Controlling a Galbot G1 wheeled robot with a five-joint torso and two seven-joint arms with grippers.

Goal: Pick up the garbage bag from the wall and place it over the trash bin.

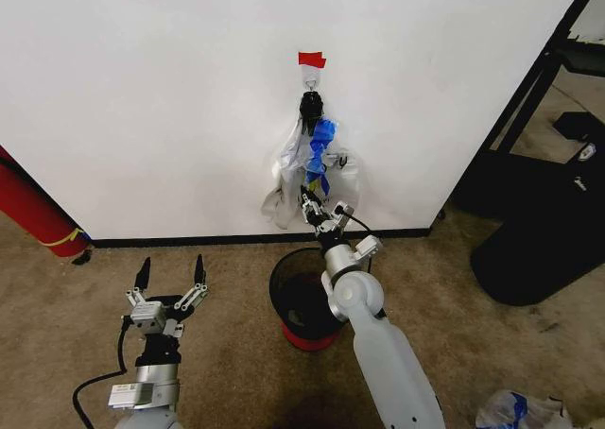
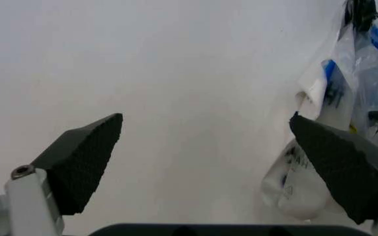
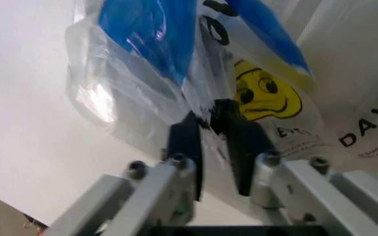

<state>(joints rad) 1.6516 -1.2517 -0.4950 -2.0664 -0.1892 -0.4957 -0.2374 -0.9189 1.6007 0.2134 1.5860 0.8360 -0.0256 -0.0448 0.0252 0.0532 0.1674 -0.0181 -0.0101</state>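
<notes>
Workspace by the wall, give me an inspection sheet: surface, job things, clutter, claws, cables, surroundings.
Surface: brown carpet, white wall with black baseboard.
Job things: bag hangs from a hook under red tape; bin stands on the floor below it.
Clutter: another plastic bag on the carpet at the robot's right.
Claws: right claw shut on the bag near its smiley print; left claw open, apart from the bag.
Cables: black cable by the left arm.
Surroundings: red cylinder at left, big black object at right.
</notes>
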